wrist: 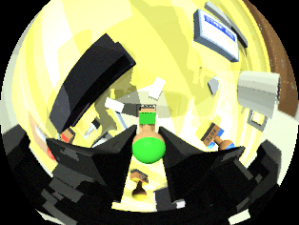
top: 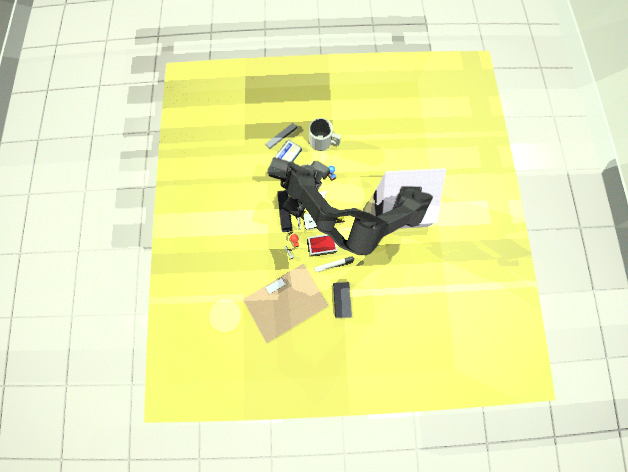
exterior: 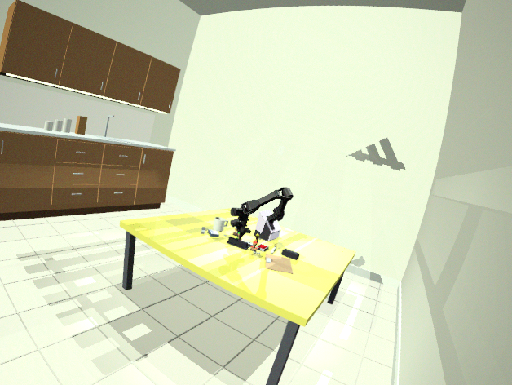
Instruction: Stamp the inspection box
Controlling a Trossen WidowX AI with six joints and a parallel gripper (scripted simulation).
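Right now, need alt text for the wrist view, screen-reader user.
Fisheye view down between the closed gripper, whose dark fingers clamp a stamp with a round green knob, held above the yellow table. Around it lie a long black object at left, a white mug at right and a blue-and-white box at upper right.

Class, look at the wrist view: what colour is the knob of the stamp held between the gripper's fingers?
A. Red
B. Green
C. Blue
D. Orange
B: in the wrist view the gripper is shut on a stamp whose round knob is bright green.
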